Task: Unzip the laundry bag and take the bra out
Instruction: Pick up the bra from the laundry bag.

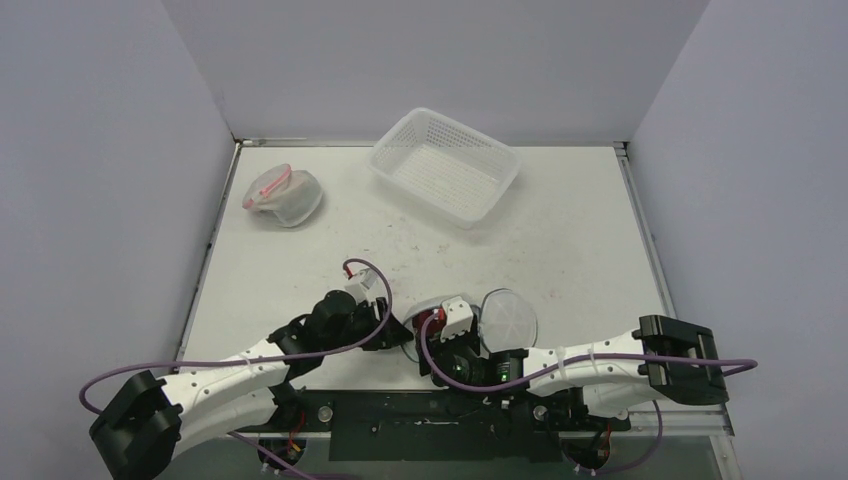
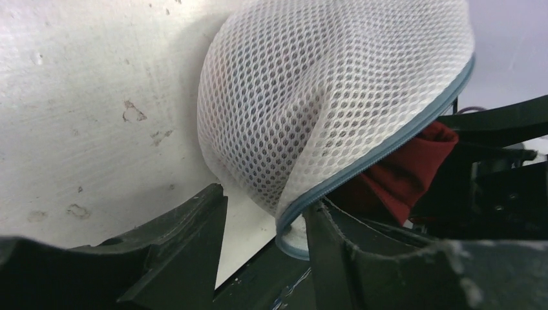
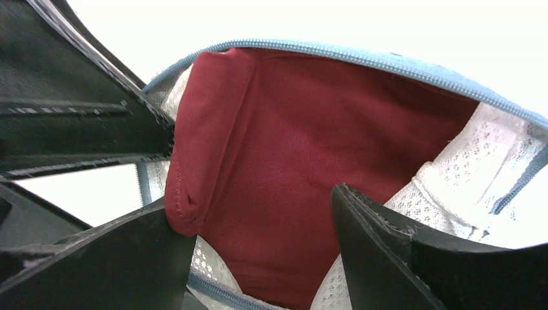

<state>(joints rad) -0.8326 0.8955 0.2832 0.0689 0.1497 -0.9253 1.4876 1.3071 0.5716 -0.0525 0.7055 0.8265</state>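
The laundry bag [image 2: 323, 97] lies at the near edge of the table [image 1: 580, 250], right between the two arms, and its blue-grey zipper [image 2: 388, 145] is already parted, so the unzipping looks done. In the overhead view one round mesh half is flipped open toward the right arm. The red bra [image 3: 310, 148] is still inside, filling the open mouth and resting on the white mesh lining, so taking it out is what remains.

The left gripper [image 2: 266, 203] has its fingers apart, with the lower rim of the bag between them but not pinched. The right gripper [image 3: 252, 200] is also spread wide, pointed into the opening with the bra between its fingers; one finger sits just beside a folded edge of the cloth, and nothing is clamped.

A white basket [image 1: 445, 165] and a second mesh bag [image 1: 283, 196] with pink trim sit well apart at the far side
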